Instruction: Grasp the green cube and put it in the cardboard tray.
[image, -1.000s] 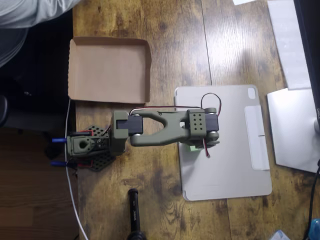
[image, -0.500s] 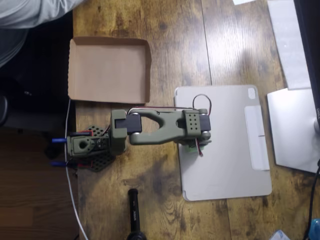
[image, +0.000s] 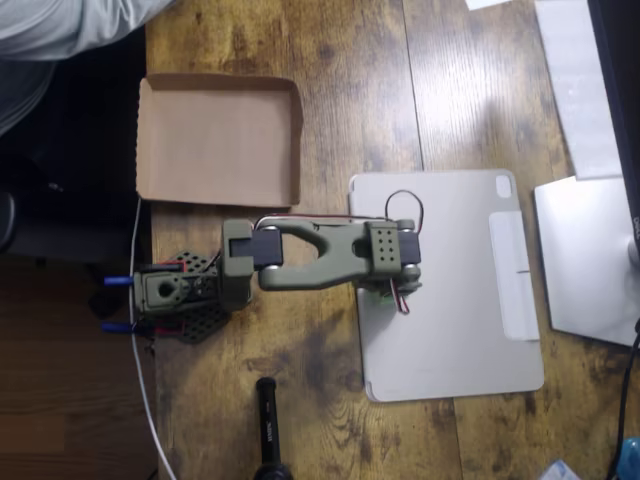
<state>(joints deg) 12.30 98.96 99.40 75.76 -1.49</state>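
On the wooden surface (image: 340, 60) the arm (image: 320, 255) has pulled back and settled over the green cube (image: 380, 296), fingers hidden, grip unclear, tray (image: 218, 140) waiting.

A wooden table (image: 330, 380) carries the cardboard tray (image: 218, 140) near its upper left, a grey tablet cover (image: 450, 290) at centre right, the arm's olive-green base (image: 185, 300) at left, and a black cylinder (image: 268, 425) at the bottom edge.
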